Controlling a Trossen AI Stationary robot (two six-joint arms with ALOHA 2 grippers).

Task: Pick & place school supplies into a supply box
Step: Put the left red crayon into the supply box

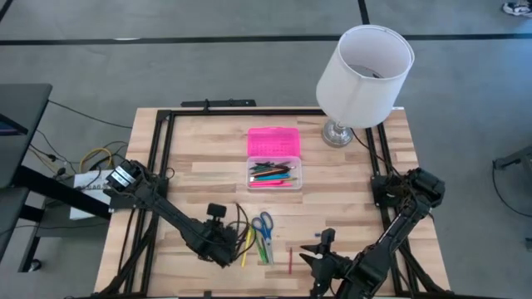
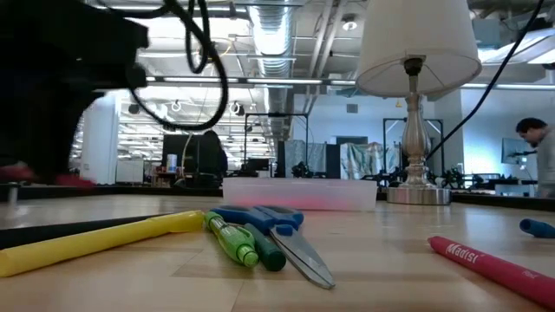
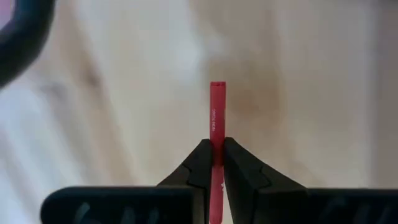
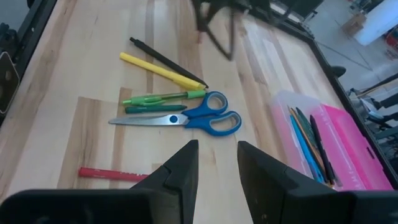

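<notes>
Clamped between the left gripper's (image 3: 217, 155) closed fingers above the table (image 1: 199, 178), a red pen (image 3: 216, 115) is held, while the supply box (image 1: 273, 159) lies open mid-table and the right gripper (image 4: 217, 163) hangs open near the scissors (image 4: 186, 119).

pink-lidded supply box (image 1: 273, 143), blue-handled scissors (image 4: 186, 119), yellow marker (image 4: 161, 70), white lampshade (image 1: 364, 65)
</notes>
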